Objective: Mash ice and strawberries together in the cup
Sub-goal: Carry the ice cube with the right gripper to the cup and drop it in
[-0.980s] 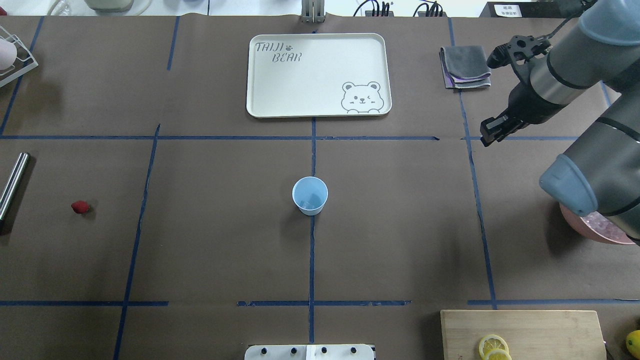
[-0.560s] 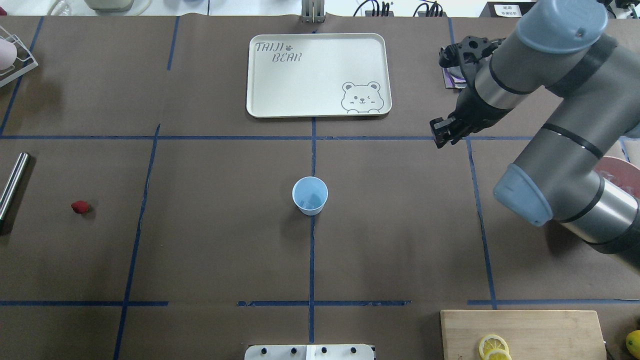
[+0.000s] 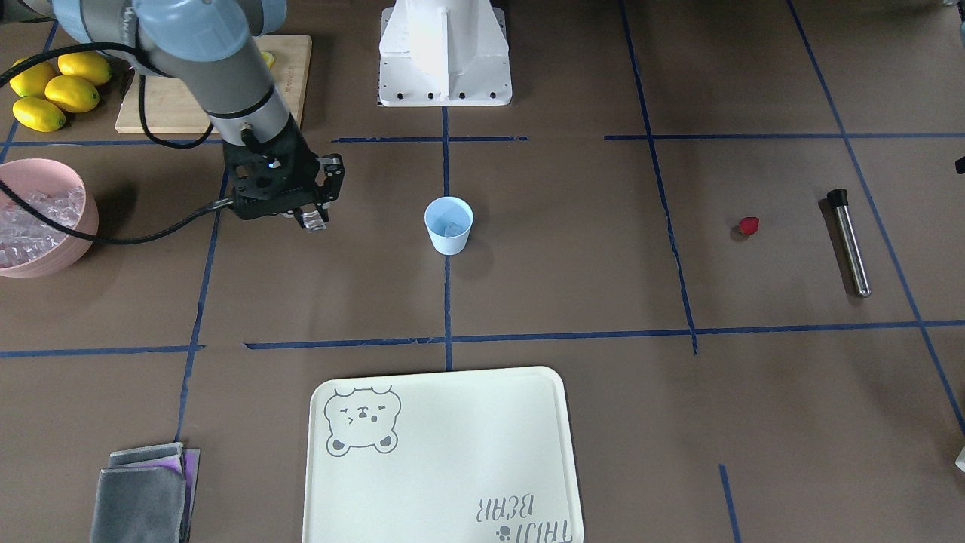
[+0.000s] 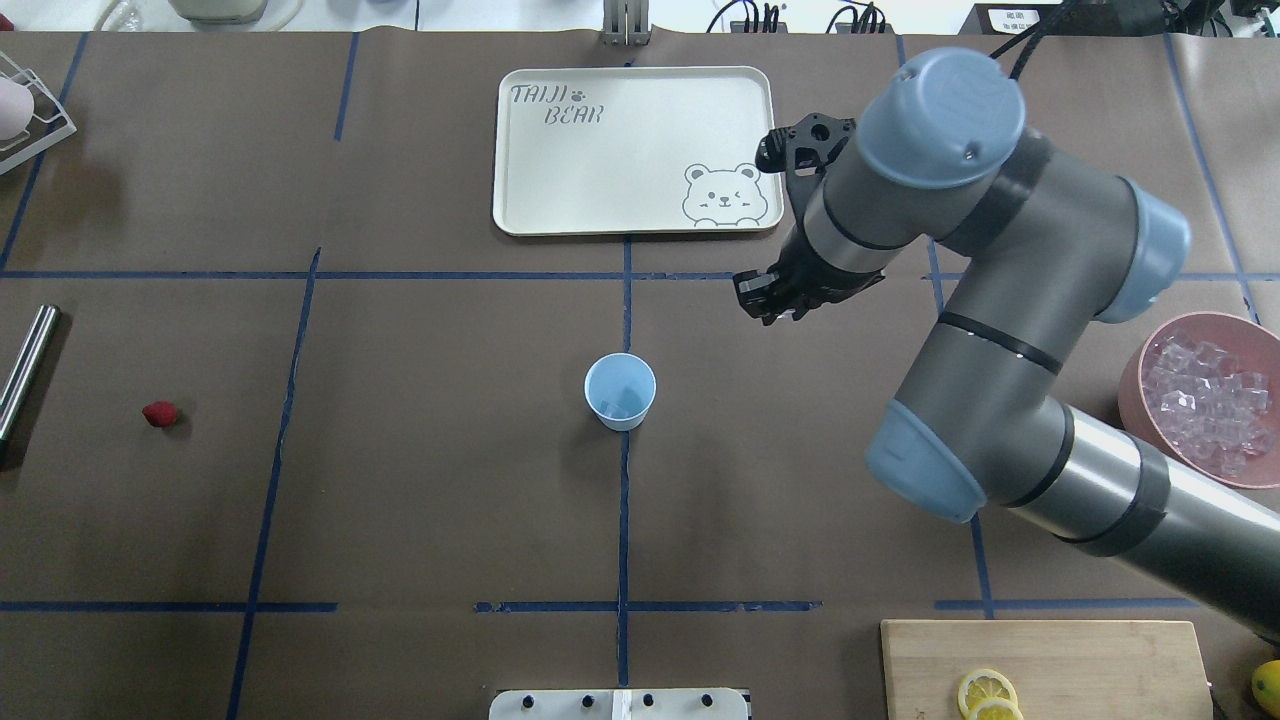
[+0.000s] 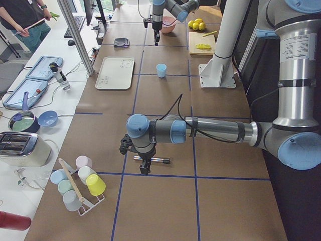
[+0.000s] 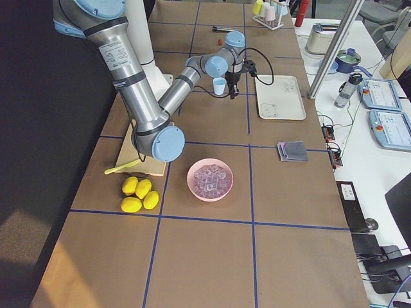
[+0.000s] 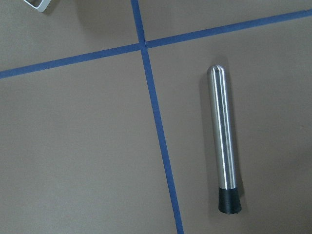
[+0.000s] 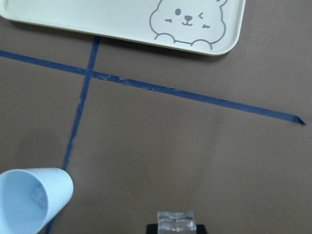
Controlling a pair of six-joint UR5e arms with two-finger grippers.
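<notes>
Right gripper point(image 4: 766, 300) hangs above the table point(image 4: 400, 500), to the right of and beyond the cup point(image 4: 620, 391), short of the tray point(image 4: 620, 160). Its fingers are clamped on one ice cube point(image 8: 176, 222). Cup stands upright at table centre. Strawberry point(image 4: 159, 414) lies far left, near the metal rod point(image 4: 25, 365). Left gripper point(image 5: 143, 169) hovers by the rod, wide open.

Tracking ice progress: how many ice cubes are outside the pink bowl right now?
2. One cube lies inside the cup; a second cube is held in the right gripper, short of the cup. More may hide deeper in the cup.
</notes>
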